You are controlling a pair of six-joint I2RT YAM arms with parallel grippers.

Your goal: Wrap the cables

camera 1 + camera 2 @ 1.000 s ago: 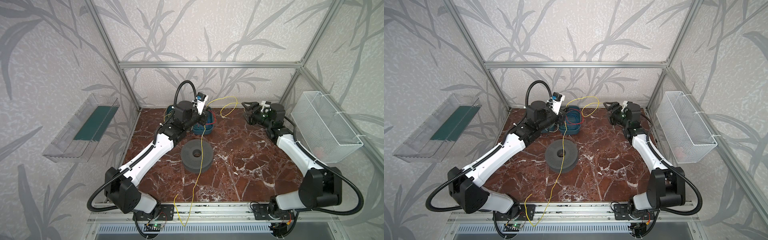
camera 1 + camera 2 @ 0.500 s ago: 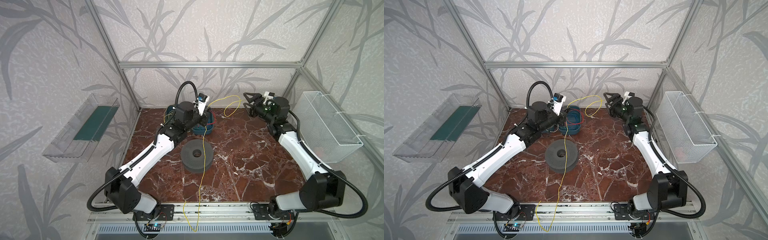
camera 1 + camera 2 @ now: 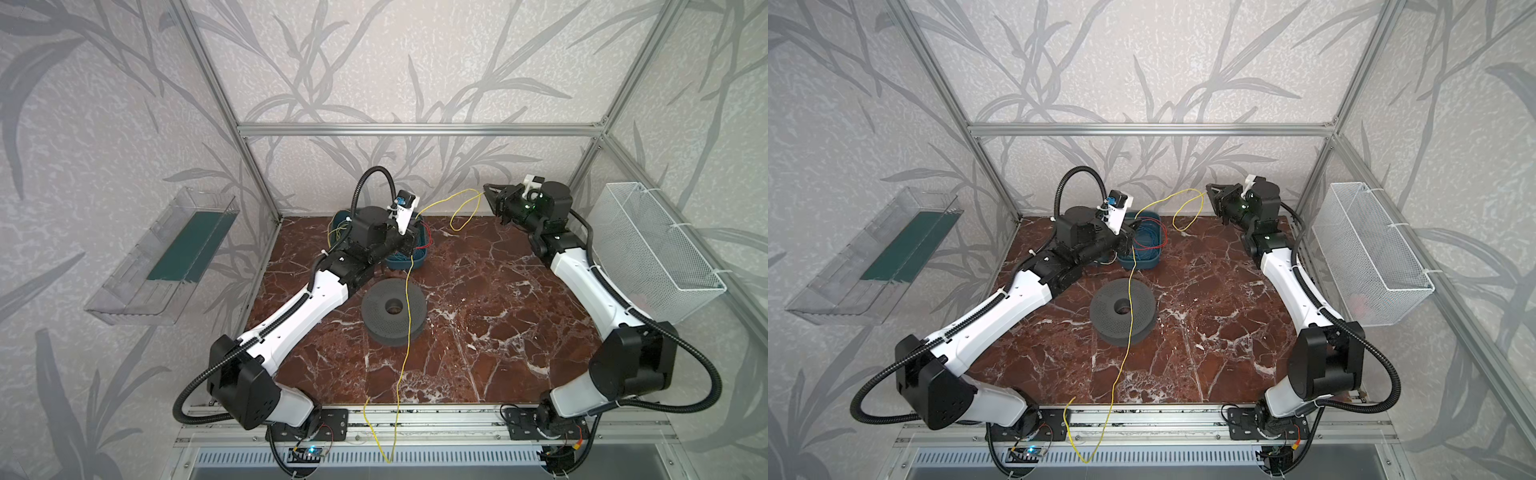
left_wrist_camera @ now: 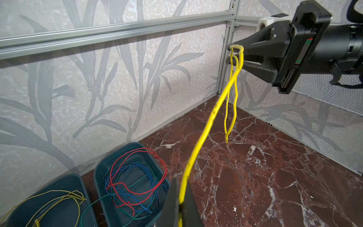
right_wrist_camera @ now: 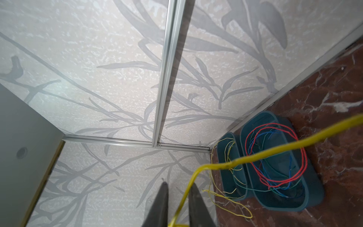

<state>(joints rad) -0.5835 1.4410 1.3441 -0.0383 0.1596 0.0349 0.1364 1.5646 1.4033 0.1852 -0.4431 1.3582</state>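
Since a second ago my right arm has lifted from low over the worktop (image 3: 498,332) toward the back wall, and its gripper went from wide open to clamped, so the second grip is on. The loose tail out front swung a bit too.

Front to back: the free end of the yellow cable (image 3: 402,365) dangles off the front rail (image 3: 457,428) and doubles back up. It then runs across the marble and straight over the grey spool (image 3: 376,316), which lies flat mid-worktop with nothing wound on it that I can see. From there it climbs to my left gripper (image 4: 181,196), which is clenched on it above the teal bin (image 4: 98,182) of red, blue and green wires. A second bin (image 5: 222,173) beside that one holds more yellow ones. Past that the cable spans the gap, not quite taut, to my right gripper (image 4: 228,54). That one is pinched on a bend of it near the back corner, and a small loop hangs down in mid-air, clear of the worktop.

My read: early days, gathering slack hand over hand, no real wrapping yet. Next the left should let go and regrab further down the tail while the right keeps its pinch — the wire looks thin and springy, so a sloppy regrab could drop the loop.
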